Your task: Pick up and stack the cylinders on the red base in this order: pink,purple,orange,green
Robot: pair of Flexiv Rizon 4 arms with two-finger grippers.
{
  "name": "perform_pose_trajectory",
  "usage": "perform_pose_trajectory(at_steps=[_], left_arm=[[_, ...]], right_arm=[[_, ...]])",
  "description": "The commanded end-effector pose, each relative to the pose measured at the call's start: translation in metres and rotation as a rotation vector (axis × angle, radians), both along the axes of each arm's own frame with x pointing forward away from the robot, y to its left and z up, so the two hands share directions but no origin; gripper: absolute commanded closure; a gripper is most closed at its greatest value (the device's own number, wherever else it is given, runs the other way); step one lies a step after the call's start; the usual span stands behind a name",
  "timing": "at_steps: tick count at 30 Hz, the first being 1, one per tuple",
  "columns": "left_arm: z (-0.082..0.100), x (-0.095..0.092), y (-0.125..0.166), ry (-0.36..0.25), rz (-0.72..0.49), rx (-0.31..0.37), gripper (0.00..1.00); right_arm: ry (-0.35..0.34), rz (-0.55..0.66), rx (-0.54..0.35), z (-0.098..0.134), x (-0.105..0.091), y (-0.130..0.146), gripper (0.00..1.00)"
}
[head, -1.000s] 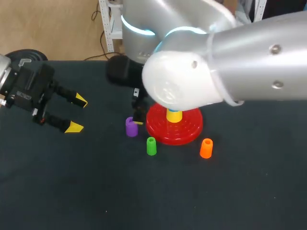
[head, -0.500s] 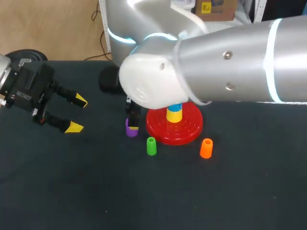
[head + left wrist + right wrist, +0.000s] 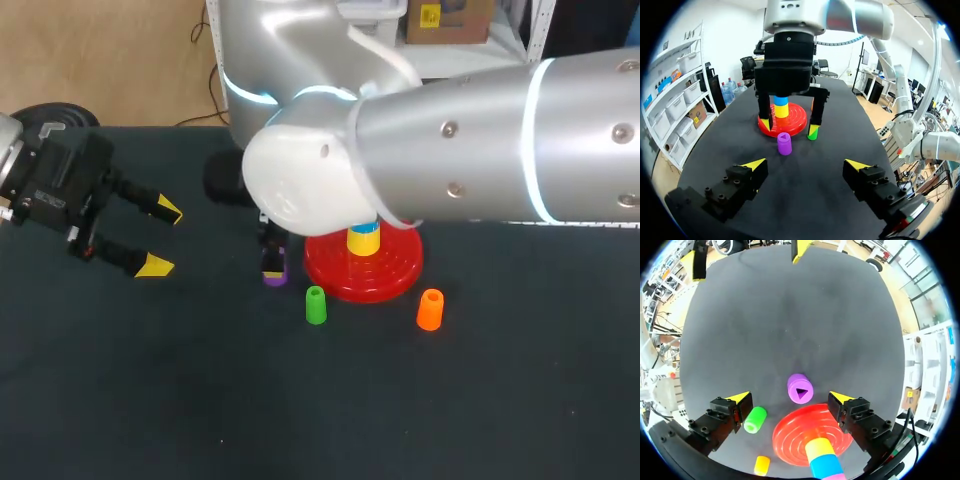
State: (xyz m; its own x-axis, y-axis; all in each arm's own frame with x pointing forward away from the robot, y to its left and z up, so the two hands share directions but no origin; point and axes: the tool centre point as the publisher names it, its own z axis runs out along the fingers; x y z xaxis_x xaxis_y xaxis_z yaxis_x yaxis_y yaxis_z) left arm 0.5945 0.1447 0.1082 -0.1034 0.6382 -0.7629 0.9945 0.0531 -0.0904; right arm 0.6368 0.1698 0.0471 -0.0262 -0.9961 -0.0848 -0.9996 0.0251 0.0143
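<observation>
Starting with the right gripper: open wide, holding nothing. Hangs right over the purple cylinder, with one yellow tip off to each side and no touch on it. Hard to tell how low down around it. Looks like the step in hand: getting hold of the purple one.

Right under that, standing up on the dark table: the purple cylinder, close to the edge of the red base but not on it.

In the middle of the base: a post with yellow and blue on it, and a bit of pink at its far end in the right wrist view. Probably the pink cylinder, already on, but mostly hidden, so not sure. No other pink piece anywhere on the table.

A little farther out, just beside the base: the green cylinder, standing up. Off to the right of that, also near the base: the orange cylinder, standing up too.

Far off on the left: the left gripper, fingers spread and empty, well apart from all the pieces.

So, as a guess: one piece done, three left. Needs purple first, then orange, then green last on top.
</observation>
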Motion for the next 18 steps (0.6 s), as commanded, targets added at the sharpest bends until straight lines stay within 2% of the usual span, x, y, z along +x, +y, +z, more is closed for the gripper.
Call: perform_pose_trajectory(at_steps=[1,18], left_arm=[[-0.001,0.000,0.001,-0.003,-0.001,-0.003,0.00],[-0.001,0.000,0.001,-0.003,-0.001,-0.003,0.00]], right_arm=[[0.003,0.005,0.001,-0.006,0.002,0.000,0.00],[0.024,0.030,-0.007,-0.024,0.001,0.006,0.00]])
